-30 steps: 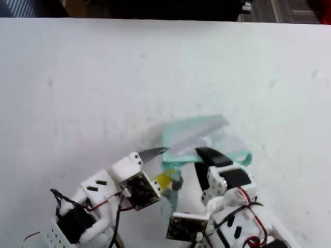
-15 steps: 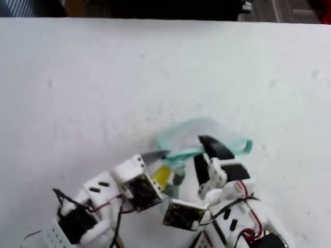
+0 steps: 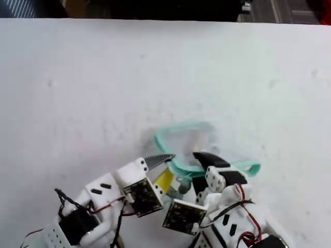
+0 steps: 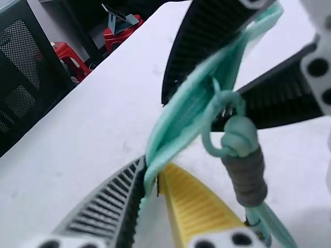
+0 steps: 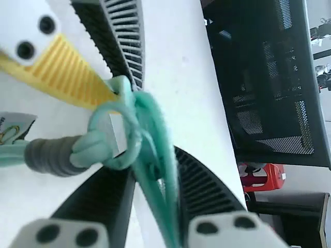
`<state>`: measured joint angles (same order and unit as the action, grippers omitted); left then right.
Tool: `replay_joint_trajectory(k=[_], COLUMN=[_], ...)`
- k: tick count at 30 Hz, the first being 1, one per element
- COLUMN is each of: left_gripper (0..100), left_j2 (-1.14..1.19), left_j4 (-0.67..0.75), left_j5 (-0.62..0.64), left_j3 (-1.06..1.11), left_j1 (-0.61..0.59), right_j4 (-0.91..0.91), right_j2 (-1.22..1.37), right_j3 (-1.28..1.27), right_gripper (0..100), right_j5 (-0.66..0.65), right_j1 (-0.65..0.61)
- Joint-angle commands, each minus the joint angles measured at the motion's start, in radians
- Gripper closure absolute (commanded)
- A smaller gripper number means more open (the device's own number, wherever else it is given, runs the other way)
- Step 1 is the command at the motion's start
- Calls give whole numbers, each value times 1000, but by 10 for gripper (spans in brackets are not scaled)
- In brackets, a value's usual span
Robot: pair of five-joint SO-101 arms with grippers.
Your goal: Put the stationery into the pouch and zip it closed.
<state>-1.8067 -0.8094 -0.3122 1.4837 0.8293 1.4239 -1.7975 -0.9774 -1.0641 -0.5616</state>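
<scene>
The pouch (image 3: 181, 139) is translucent with a teal zip edge and lies just in front of both arms. My left gripper (image 3: 167, 166), with one grey and one yellow finger, is shut on the pouch's teal edge (image 4: 170, 134). My right gripper (image 3: 200, 165), black-fingered, is shut on the same edge (image 5: 155, 150) close beside it. In the left wrist view the left gripper (image 4: 151, 182) pinches the edge below the right gripper (image 4: 227, 77). A teal zip cord with a grey bead (image 4: 244, 173) hangs between them. Pale contents inside the pouch are too faint to name.
The white table (image 3: 103, 77) stretches open to the left, right and far side. Its far edge (image 3: 155, 19) meets a dark floor. Both arm bodies and their wiring crowd the near edge (image 3: 155, 217).
The pouch has shifted left and toward the arms and now lies flatter. Both grippers have closed in on each other at its near edge.
</scene>
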Motion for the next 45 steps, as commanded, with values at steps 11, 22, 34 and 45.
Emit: replay_joint_trajectory(k=[11, 22, 34, 45], left_gripper=[726, 723, 680, 756], left_j2=[-15, -15, -15, -15], left_j4=[-57, -91, -150, -141], left_j5=[160, -91, -112, 40], left_j3=[-215, -258, -256, -258], left_j1=[-133, -137, -104, -7], right_j4=[18, 56, 242, 117], right_j2=[8, 243, 455, 456], right_j3=[103, 348, 621, 629], right_gripper=[981, 981, 981, 981], right_j5=[-2, -32, -152, -74], right_j1=[-44, -154, -378, -378])
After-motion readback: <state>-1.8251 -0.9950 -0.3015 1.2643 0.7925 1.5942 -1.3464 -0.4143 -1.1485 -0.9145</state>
